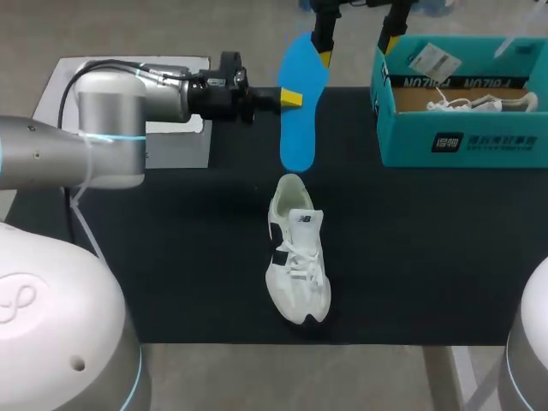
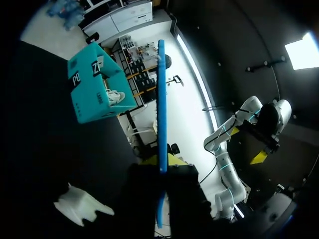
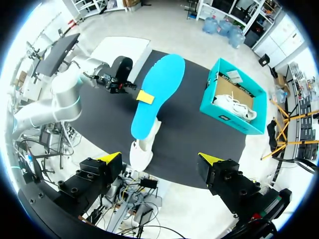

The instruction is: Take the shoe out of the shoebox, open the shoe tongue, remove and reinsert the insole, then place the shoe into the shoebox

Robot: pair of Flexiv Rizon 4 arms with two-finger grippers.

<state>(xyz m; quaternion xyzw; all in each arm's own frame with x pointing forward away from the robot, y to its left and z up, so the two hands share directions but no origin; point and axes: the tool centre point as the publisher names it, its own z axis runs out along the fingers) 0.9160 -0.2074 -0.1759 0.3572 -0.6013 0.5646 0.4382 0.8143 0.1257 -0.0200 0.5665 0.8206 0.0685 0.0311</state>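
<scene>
Shoe [image 1: 296,261], white with dark side panels, lies on its sole on the black mat [image 1: 171,240], toe toward the robot and apart from both grippers. Blue insole [image 1: 300,124] is out of the shoe, held in the air beyond the heel and pinched flat between the fingers of the left gripper [image 1: 291,97]. Right gripper [image 3: 159,158] hangs high over the table, fingers spread wide, holding nothing. Teal shoebox [image 1: 462,144] stands at the mat's far right corner with a second white shoe [image 1: 479,104] inside.
</scene>
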